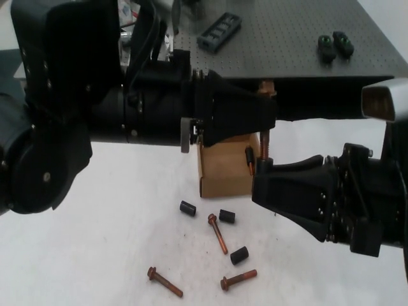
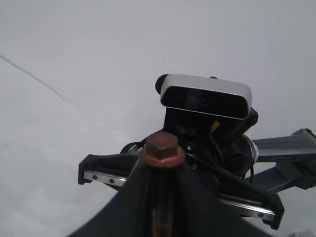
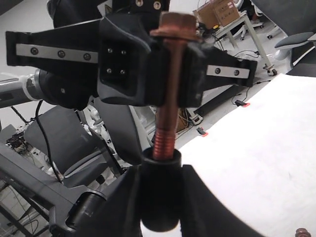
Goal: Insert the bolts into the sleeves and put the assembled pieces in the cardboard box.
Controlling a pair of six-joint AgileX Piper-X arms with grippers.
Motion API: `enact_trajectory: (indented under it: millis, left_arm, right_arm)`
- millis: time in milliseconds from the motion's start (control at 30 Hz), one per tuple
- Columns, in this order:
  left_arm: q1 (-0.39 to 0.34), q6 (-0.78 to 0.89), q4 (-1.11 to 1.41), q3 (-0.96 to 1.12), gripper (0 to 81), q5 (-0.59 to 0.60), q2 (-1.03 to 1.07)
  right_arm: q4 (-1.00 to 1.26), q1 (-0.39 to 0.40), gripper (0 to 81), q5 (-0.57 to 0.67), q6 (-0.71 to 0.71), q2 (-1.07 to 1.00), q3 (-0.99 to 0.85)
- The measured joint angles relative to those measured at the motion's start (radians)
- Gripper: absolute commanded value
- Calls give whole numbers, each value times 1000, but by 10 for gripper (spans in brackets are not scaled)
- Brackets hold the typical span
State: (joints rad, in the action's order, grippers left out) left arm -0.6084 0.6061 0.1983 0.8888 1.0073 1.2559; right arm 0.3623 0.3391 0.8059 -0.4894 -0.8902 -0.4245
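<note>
Lighting: bright, diffuse, overhead; shadows soft.
High view: white bench cover near washed out; loose bolts toward its near edge cast faint, soft shadows; arms near-black, little surface detail. Left wrist view: left gripper backlit against a pale ground, bolt head with dull sheen. Right wrist view: sleeve in right gripper flat black; cover glares white.

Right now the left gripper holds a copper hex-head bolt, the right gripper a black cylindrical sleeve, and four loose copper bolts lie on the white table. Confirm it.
Not four: the high view shows three loose copper bolts on the white table. The rest holds: the left gripper grips the copper hex-head bolt, the right gripper the black cylindrical sleeve.
</note>
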Motion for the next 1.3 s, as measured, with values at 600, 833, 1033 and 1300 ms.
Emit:
enact_trajectory:
  millis: [600,833,1033,1300]
  left_arm:
    - [80,-180,-119,0,482,-570,0]
    - [129,-257,-156,0,482,-745,0]
    - [159,-265,-157,0,482,-809,0]
    - [163,-272,-162,0,482,-821,0]
  right_arm:
    - [-256,-113,7,-286,159,-202,-193]
    - [-418,-114,7,-495,264,-682,-509]
    - [-623,-98,7,-732,369,-951,-839]
    - [-810,-92,7,-859,415,-1181,-1077]
